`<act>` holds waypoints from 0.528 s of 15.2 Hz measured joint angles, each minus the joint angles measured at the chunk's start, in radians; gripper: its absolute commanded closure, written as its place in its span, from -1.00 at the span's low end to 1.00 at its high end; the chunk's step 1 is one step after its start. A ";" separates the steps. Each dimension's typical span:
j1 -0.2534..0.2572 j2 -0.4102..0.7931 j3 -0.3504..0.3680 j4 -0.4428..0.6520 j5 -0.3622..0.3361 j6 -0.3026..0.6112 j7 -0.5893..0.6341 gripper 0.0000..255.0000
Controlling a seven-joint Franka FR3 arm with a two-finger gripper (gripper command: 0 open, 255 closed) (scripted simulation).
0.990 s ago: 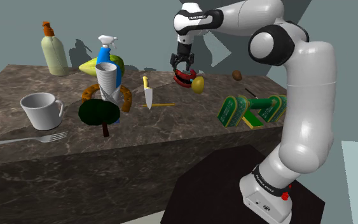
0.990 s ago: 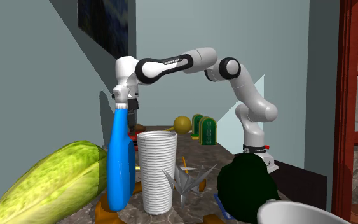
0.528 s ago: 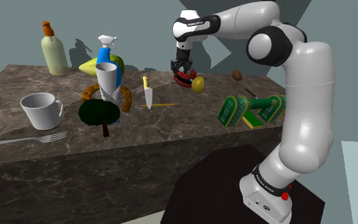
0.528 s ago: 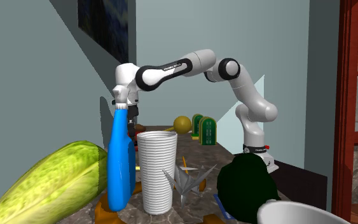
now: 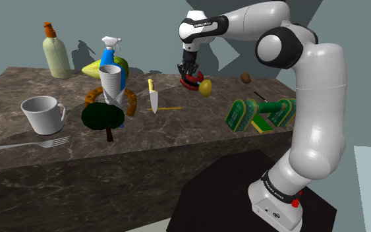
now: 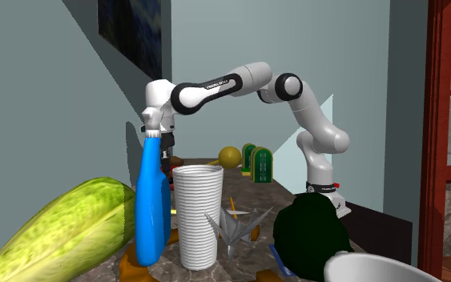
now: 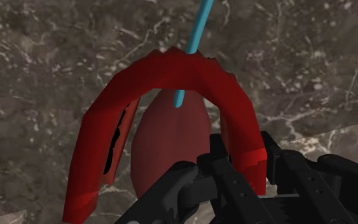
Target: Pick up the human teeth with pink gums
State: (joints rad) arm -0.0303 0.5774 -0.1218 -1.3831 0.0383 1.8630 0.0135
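Black gripper (image 5: 189, 73) down low over the dark marbled counter (image 5: 177, 128), clamped on one end of the red teeth (image 7: 165, 73), lying toward the counter's far edge, just beside a yellow fruit (image 5: 205, 87).

Since a second ago the tool (image 5: 189, 73) has come down onto the red teeth model (image 5: 192, 82). Its fingers, then spread, are now closed on one limb of the arch.
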 measured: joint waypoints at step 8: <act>0.000 -0.020 -0.002 0.046 -0.003 -0.067 0.000 1.00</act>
State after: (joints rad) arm -0.0308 0.5571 -0.1238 -1.3375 0.0355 1.7963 0.0139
